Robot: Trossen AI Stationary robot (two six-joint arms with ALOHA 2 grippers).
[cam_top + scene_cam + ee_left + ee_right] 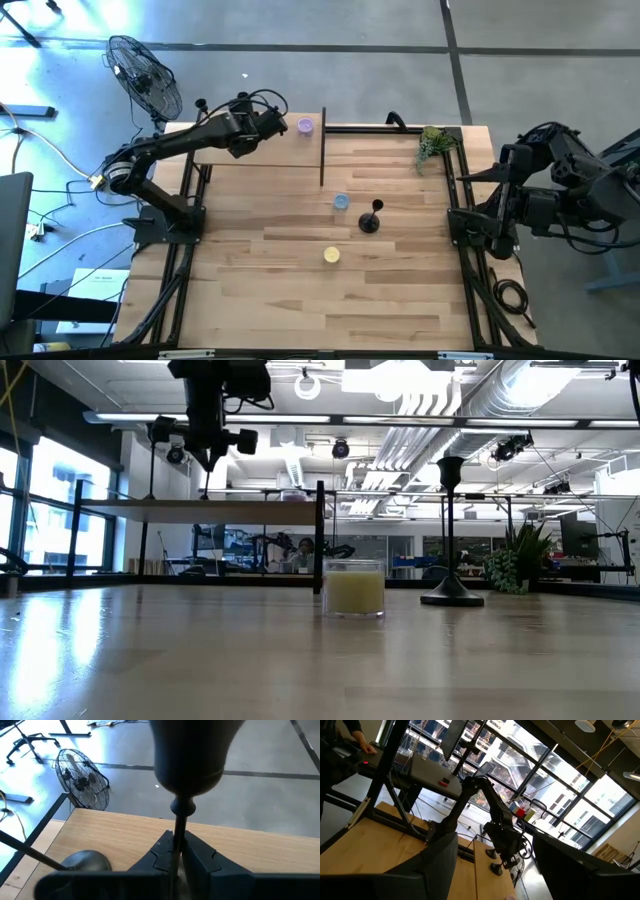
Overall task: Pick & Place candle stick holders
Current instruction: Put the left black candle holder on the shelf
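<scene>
- Candle stick holders: one small black holder with a round flat base, thin stem and knob-like cup is standing upright near the middle of the light wooden desk, its long axis pointing straight up.
- A second black holder is sitting clamped by its thin stem in the left tool, the cup end pointing up, above the fingers, with the base down at the shelf.
- The left tool is hovering over the raised wooden shelf at the desk's far left, its fingers pinching narrowly on that stem.
- Another round base is resting on the shelf just beside the left tool.
- The right tool is waiting off the desk's right edge with its fingers spread wide and holding nothing.
- A small blue cup is sitting just beside the standing holder, and a yellow glass candle is lying nearer the front.
- A purple cup is sitting on the shelf just beside the left tool.
- A thin black divider bar is standing between the shelf and the open desk.
- A green plant is occupying the far right corner.
</scene>
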